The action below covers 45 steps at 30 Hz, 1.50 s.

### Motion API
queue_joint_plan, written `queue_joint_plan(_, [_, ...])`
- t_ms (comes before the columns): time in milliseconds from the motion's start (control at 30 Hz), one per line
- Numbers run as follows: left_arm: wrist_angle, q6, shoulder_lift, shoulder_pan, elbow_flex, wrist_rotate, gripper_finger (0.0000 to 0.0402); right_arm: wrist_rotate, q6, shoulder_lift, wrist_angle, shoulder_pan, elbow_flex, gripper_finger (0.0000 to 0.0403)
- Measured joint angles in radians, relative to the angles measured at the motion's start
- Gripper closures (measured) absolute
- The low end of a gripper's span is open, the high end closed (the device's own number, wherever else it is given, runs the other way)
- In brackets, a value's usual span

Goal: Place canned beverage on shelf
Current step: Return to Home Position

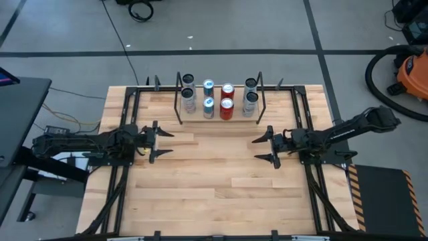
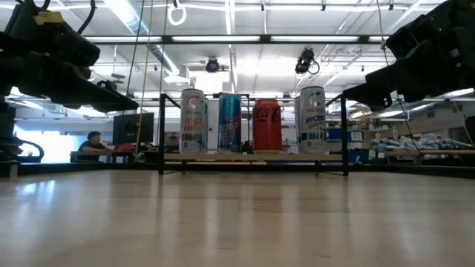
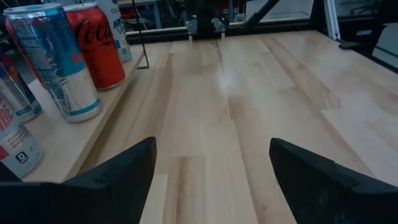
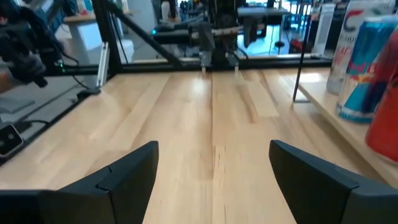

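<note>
Both claws are hanging empty over the tabletop (image 1: 214, 187), and no can is standing loose on it. The left claw (image 1: 167, 142) is sitting on the left side with its fingers spread wide. The right claw (image 1: 255, 149) is facing it from the right, spread just as wide. In each wrist view, bare wood is showing between the fingers.

The shelf (image 2: 223, 158) is standing toward the far edge, between the two claws and off to the side of the line they are pointing along. Its long axis is running left to right, parallel to that line, so neither claw is aiming at it. The two look about equally near, each just beside its own end frame. The placing looks finished. In that case the claws need only draw back toward their own sides, away from the rack, which should keep them clear of what is standing there.

The high view is showing what the low one is hiding: eight upright cans (image 1: 208, 85) in two rows of four. From tabletop height only the front four are appearing: the white-pink can (image 2: 192, 121), the blue can (image 2: 230, 122), the red can (image 2: 267, 126) and the white can (image 2: 312, 119), each covering the one behind it. The low view, in turn, is showing both claws riding clear above the wood, which the overhead picture cannot tell.
</note>
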Motion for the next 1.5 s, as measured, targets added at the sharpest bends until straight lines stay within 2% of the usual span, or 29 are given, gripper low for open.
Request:
queue_joint_plan(833, [-0.006,0.000,0.000,0.000,-0.001,-0.003,0.0086,-0.004,0.000,0.020,-0.001,0.000,0.000,0.0087])
queue_joint_plan(933, [-0.002,0.000,0.000,0.000,-0.001,-0.003,0.0086,-0.004,0.000,-0.029,0.001,0.000,0.000,0.0087])
queue_joint_plan(1133, [-0.003,0.000,-0.001,0.000,-0.001,-0.003,0.0086,-0.004,0.000,-0.230,0.005,0.000,0.000,0.0087])
queue_joint_plan(1500, [-0.007,0.000,-0.016,0.000,-0.001,-0.003,0.0086,-0.004,0.001,-0.507,0.005,0.000,0.000,0.0087])
